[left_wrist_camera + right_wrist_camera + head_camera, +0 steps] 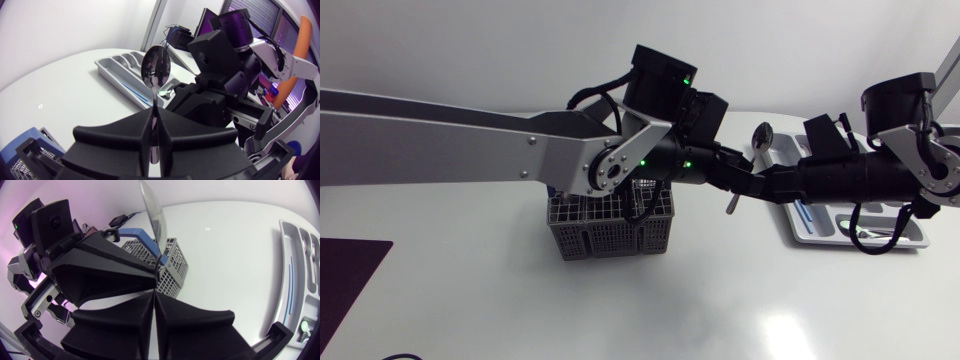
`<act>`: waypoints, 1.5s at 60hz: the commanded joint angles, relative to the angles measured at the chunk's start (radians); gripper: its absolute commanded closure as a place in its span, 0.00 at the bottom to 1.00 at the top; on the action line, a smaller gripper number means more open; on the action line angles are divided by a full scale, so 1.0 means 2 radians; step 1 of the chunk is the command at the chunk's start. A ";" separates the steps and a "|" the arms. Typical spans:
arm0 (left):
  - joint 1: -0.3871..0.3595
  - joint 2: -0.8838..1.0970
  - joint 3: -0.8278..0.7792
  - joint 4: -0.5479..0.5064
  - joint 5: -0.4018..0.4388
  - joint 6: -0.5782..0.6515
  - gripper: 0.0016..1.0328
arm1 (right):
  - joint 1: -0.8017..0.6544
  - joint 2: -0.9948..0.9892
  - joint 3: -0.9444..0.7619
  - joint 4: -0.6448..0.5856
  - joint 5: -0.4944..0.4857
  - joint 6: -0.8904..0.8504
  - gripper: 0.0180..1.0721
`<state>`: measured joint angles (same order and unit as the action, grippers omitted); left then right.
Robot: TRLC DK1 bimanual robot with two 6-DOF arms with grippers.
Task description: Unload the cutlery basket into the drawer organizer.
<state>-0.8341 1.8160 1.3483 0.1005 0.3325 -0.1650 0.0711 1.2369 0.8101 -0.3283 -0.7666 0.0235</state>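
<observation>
A metal spoon [761,135] stands between my two grippers above the table, right of the grey mesh cutlery basket [610,228]. My left gripper [746,179] reaches over the basket and meets my right gripper [764,186] tip to tip. Seen from the left wrist, the left gripper [154,131] is shut on the spoon [155,70] handle, bowl upward, with the right gripper [215,100] close beside it. From the right wrist, the right gripper [155,298] is also shut on the spoon [150,215]. The grey drawer organizer [800,228] lies under my right arm.
The basket has a blue handle. The organizer [113,68] holds blue-handled pieces [806,213] and some metal cutlery [868,232]. A dark purple mat [345,285] lies at the table's front left.
</observation>
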 commanded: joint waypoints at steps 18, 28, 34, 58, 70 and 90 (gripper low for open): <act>0.001 0.002 -0.008 0.007 0.000 -0.004 0.34 | 0.010 -0.011 -0.005 0.010 0.002 0.009 0.95; 0.012 -0.006 -0.010 0.006 -0.003 0.001 0.14 | 0.010 -0.009 -0.003 0.002 0.003 0.003 0.95; 0.016 -0.019 -0.012 0.004 -0.004 0.010 0.13 | 0.008 -0.005 -0.002 -0.014 0.004 -0.012 0.95; 0.058 -0.087 -0.018 -0.051 -0.008 0.053 0.08 | -0.041 0.017 0.019 -0.111 0.001 -0.146 0.95; 0.073 -0.123 -0.032 -0.119 -0.008 0.115 0.08 | -0.112 0.080 0.059 -0.193 0.001 -0.305 0.95; 0.138 -0.169 -0.067 -0.198 -0.008 0.167 0.08 | -0.224 0.169 0.161 -0.292 0.026 -0.506 0.95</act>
<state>-0.5861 1.5192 1.2510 -0.2756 0.3134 0.1333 -0.3454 1.5352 1.0863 -0.8719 -0.7277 -0.8532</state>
